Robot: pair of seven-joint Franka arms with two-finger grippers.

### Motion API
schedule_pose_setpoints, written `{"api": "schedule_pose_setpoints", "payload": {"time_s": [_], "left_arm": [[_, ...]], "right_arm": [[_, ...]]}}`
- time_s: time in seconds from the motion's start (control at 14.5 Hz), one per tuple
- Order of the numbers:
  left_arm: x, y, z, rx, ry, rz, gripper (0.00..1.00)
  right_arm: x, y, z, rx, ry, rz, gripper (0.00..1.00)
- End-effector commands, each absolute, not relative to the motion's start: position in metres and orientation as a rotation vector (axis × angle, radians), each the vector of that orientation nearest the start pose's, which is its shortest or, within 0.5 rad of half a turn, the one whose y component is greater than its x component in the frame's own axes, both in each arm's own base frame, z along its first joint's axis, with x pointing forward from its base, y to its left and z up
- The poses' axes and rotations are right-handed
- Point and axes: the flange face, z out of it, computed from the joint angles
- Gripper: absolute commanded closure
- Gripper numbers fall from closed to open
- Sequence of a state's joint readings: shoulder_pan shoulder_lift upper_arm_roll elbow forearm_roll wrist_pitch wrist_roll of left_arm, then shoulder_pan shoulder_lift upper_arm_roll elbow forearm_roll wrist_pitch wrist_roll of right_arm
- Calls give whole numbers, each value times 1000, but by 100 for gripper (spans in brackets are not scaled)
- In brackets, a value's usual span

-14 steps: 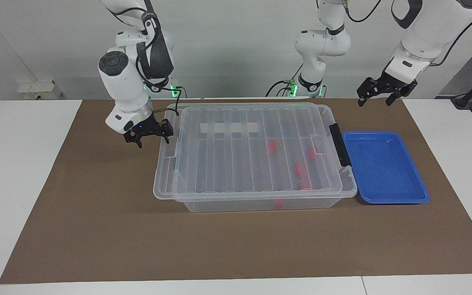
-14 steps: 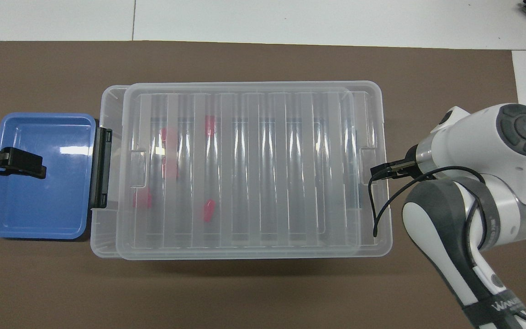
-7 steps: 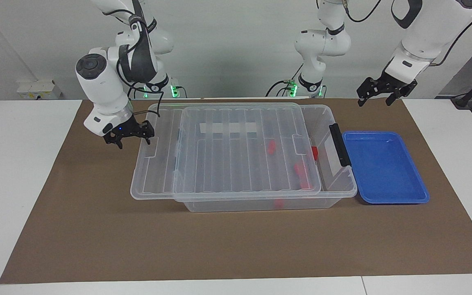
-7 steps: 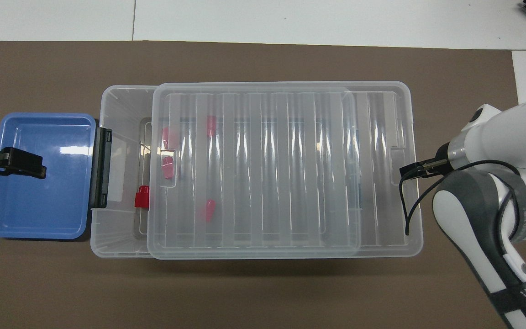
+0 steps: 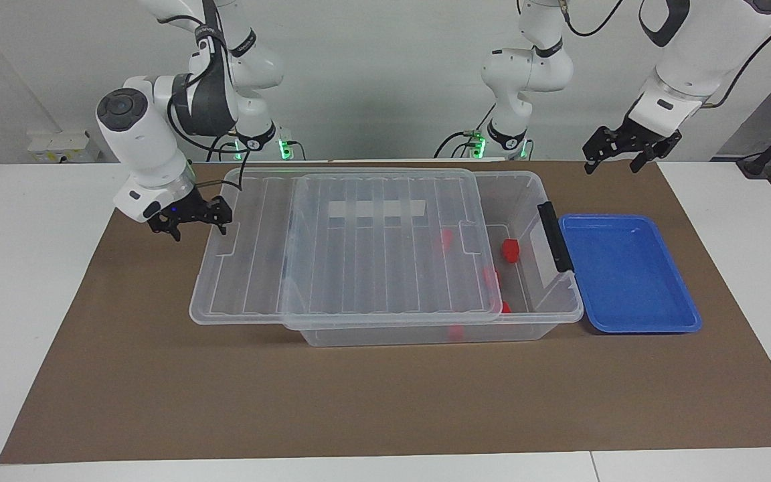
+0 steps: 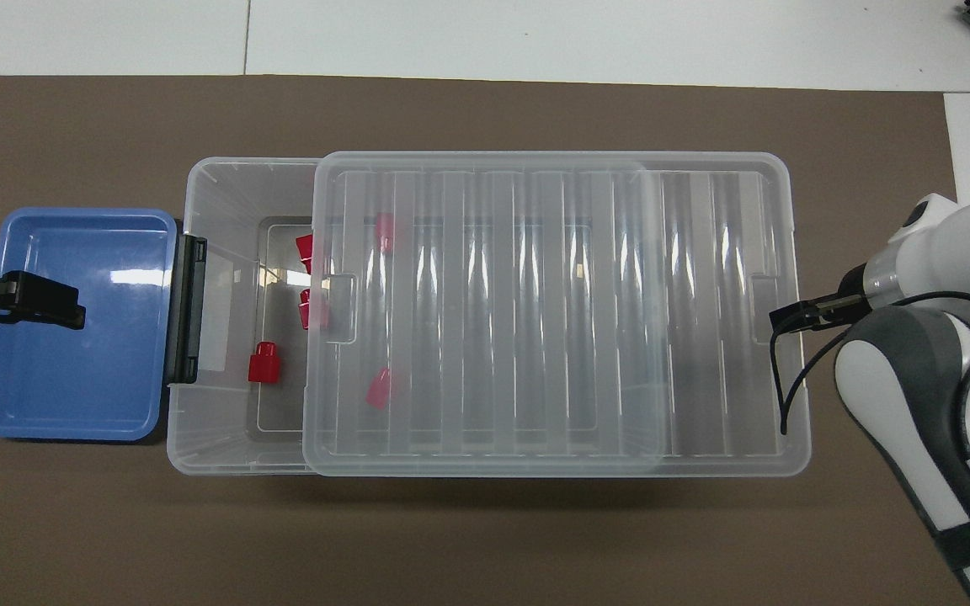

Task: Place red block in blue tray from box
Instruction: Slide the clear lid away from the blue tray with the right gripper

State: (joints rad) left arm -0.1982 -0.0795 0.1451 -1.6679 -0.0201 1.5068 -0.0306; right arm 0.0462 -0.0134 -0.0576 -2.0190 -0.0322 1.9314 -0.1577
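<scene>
While the box (image 5: 533,314) sits mid-table, its clear lid (image 5: 345,248) juts out past the box's end near the right arm. The right gripper (image 5: 188,217) is open at that lid's edge. A red block (image 5: 510,250) lies uncovered in the box, near the blue tray (image 5: 630,271). The left gripper (image 5: 630,152) waits above the tray's end — fingers spread, holding nothing.

From overhead, the red block (image 6: 263,363) shows in the box's open part, beside the black latch (image 6: 186,308) — the tray (image 6: 72,324) touches it.

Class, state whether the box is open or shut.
Partly open: the lid is slid off the box at the blue tray's end.
</scene>
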Motion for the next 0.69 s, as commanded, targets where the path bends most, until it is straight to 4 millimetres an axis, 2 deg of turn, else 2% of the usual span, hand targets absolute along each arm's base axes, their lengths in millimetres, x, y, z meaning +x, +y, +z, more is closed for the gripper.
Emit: {"api": "schedule_pose_setpoints", "payload": {"time_s": [0.0, 0.28, 0.62], "left_arm": [[520, -24, 621, -3175, 37, 113, 0], [520, -24, 622, -3175, 37, 111, 0], [520, -23, 622, -3175, 34, 111, 0]], "right_arm": [[534, -33, 449, -3178, -303, 157, 0], [532, -51, 449, -3187, -341, 174, 0], [531, -51, 455, -3184, -340, 198, 0]]}}
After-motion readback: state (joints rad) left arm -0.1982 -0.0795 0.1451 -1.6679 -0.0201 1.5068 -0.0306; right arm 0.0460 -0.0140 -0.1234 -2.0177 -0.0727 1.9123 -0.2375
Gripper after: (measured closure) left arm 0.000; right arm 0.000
